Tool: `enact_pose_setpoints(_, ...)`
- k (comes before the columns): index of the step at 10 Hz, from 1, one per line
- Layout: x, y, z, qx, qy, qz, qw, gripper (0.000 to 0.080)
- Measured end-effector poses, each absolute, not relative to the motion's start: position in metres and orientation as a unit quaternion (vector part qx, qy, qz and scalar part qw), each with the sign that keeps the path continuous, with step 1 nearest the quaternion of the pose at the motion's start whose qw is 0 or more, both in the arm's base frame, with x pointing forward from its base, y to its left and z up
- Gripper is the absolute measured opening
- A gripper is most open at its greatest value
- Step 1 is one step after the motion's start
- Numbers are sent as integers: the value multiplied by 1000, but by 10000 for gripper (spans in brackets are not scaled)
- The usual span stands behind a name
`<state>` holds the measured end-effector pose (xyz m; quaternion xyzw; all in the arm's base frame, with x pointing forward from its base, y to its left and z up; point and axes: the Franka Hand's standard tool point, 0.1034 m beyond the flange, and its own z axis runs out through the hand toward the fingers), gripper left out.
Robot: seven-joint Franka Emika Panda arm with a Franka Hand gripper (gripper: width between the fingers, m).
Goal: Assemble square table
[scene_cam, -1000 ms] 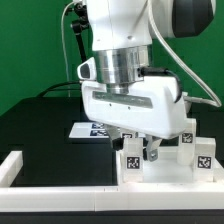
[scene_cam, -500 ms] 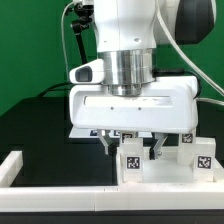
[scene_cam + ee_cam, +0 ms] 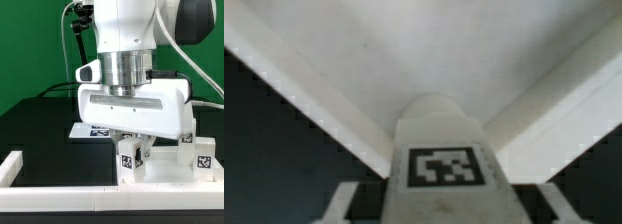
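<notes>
A short white tagged leg (image 3: pixel 129 160) stands upright on the white square tabletop (image 3: pixel 165 173) at the exterior view's lower right. My gripper (image 3: pixel 131 150) comes straight down over it, a finger on each side, shut on the leg. In the wrist view the leg (image 3: pixel 443 150) fills the centre with its tag facing the camera. My gripper (image 3: pixel 441 208) holds it, with the fingers (image 3: pixel 352 200) close against its sides. The tabletop (image 3: pixel 438 50) spreads pale behind it.
Two more tagged legs (image 3: pixel 186 141) (image 3: pixel 203 156) stand on the tabletop at the exterior view's right. The marker board (image 3: pixel 90 130) lies on the black table behind the hand. Low white border bars (image 3: pixel 12 166) run along the left and front.
The hand has turned about its vertical axis over the leg, from square-on half a second ago to angled now. The fingers stand closer to the leg. The leg has turned with the hand.
</notes>
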<state>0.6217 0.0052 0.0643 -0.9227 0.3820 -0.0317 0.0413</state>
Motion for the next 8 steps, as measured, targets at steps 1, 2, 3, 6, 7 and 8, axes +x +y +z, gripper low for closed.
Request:
enact_pose_setpoints(1,622,5,64,-911,409,-30,43,285)
enact_pose_setpoints(2,622,5,65,-871,489,-20,45,285)
enact_pose_setpoints(3,624,6,67,-830,555,-6,44,285)
enact_pose_setpoints(6,626,11,63,-688,723,19,59,287)
enact_pose_setpoints(7,627,11,63,-635,769,21,69,287)
enact_pose_setpoints(8,627,10,63,-584,808,19,76,287)
